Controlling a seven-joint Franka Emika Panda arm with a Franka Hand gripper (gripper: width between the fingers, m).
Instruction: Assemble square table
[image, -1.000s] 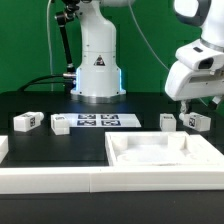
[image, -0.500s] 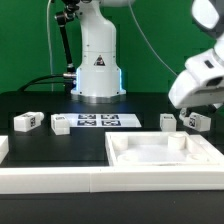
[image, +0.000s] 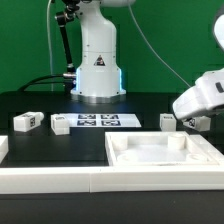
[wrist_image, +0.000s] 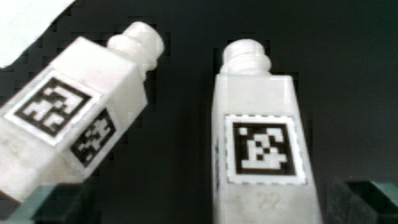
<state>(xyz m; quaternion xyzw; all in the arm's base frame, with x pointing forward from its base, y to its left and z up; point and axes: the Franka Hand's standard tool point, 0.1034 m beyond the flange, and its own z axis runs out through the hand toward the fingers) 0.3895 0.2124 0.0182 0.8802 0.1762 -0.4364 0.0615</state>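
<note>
Your gripper has dropped lower, down over 2 leg blocks. Its jaws stand wide, holding nothing.

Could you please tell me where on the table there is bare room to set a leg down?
Bare table lies between the marker board, the front rail and the white tray. The exterior view's right is crowded: the open end effector hangs over two legs. A narrower gap separates them from the board.
</note>
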